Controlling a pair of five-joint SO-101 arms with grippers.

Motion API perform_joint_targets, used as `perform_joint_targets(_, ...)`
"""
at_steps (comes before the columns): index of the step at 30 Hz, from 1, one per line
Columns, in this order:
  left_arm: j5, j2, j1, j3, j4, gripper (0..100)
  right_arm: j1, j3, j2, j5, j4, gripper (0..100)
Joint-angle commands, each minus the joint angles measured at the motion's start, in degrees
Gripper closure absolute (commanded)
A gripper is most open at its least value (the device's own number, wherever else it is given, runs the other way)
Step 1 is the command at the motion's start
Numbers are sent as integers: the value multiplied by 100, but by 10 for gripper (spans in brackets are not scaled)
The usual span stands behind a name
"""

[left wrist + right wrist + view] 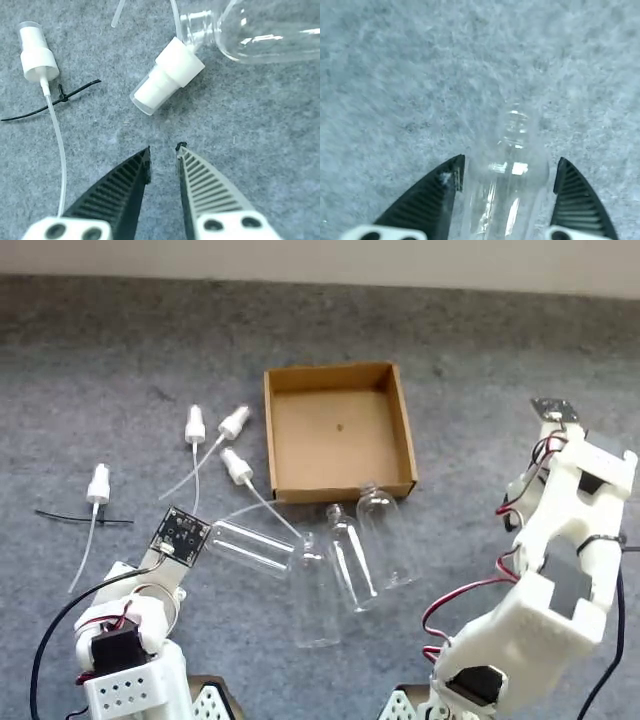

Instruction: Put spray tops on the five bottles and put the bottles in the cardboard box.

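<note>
Clear bottle [505, 200] lying between the right gripper's open jaws on grey carpet [395, 75], left gripper [162, 149] slightly open, spray top [167, 75] lying just beyond its tips, untouched.

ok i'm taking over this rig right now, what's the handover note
Left gripper: slightly open, empty, above the carpet, near a loose spray top that lies by the neck of a lying bottle.
Right gripper: open over an uncapped bottle, still lying on the carpet.
Four bottles lie uncapped by the cardboard box, on its side nearer the arms. Four more spray tops lie loose on the left arm's side of the box.
Done: nothing; no top fitted, box empty.
Left: fit all five tops, box all five bottles.
</note>
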Motion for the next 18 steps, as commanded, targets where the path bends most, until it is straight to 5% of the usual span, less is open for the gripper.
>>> perform_joint_targets(1, -53, 84, -57, 119, -9, 905, -31, -374, 40, -53, 48, 754)
perform_joint_targets(6, -53, 84, -57, 119, -9, 905, -31, -453, 198, -53, 48, 762)
perform_joint_targets(13, -53, 40, -40, 119, -35, 905, -31, -453, 180, -35, 57, 978)
perform_joint_targets(18, -35, 22, -57, -66, -519, 902, -40, -567, -259, -26, 154, 995)
